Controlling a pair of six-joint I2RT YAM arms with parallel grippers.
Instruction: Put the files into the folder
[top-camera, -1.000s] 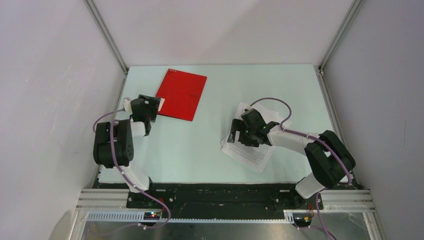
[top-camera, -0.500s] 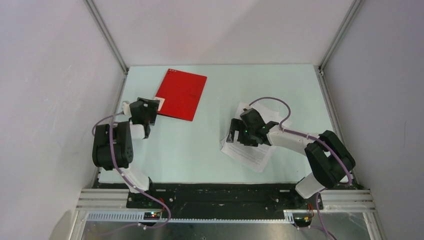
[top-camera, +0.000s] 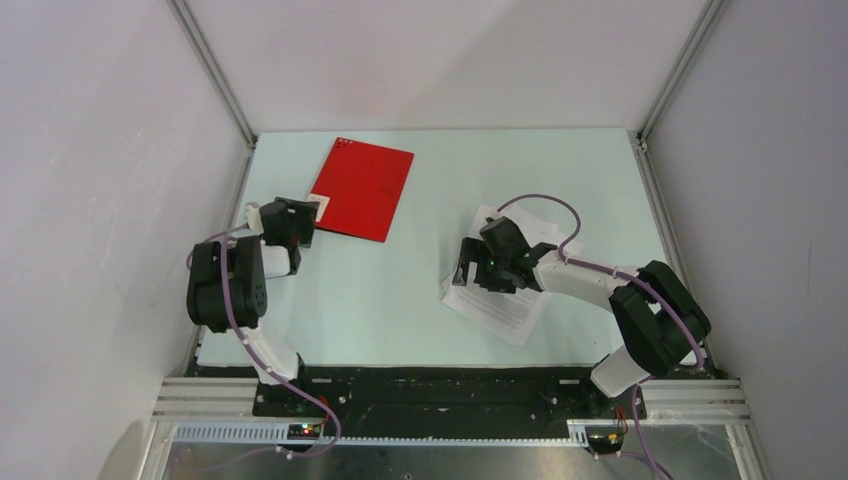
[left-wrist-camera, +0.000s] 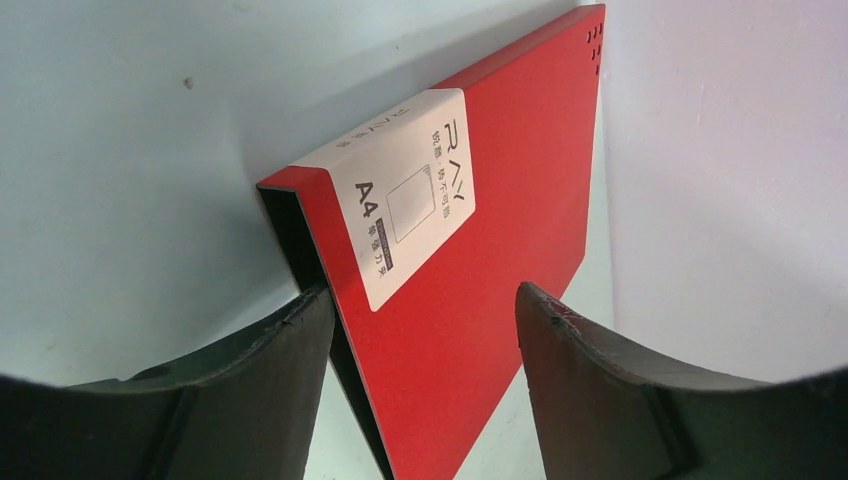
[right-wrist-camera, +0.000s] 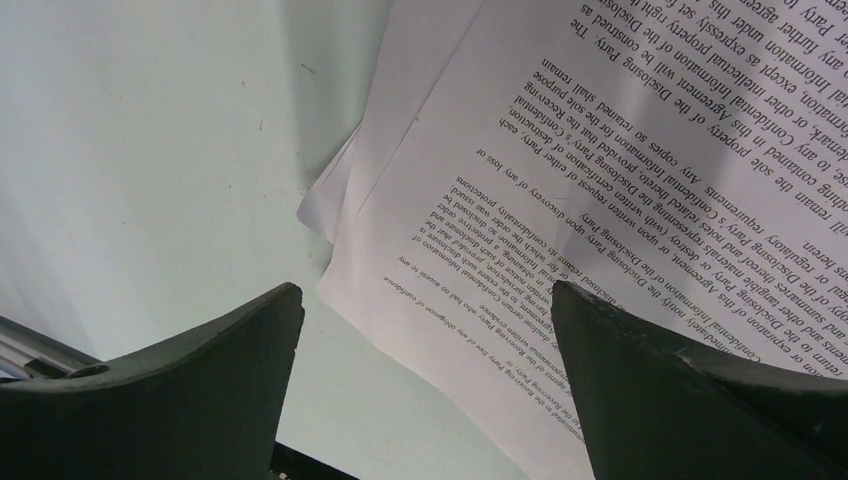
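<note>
Red folder (top-camera: 365, 185) corner hidden beneath left hand (top-camera: 308, 213).

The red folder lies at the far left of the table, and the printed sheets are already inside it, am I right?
Not quite. The printed sheets are not inside the red folder; they lie loose on the right side of the table, under the right gripper. The top external view shows this. The folder is indeed at the far left.

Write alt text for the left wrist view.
A red folder with a white A4 label lies on the pale table, its near end between the dark fingers of the open left pincer. A white wall rises at right.
</note>
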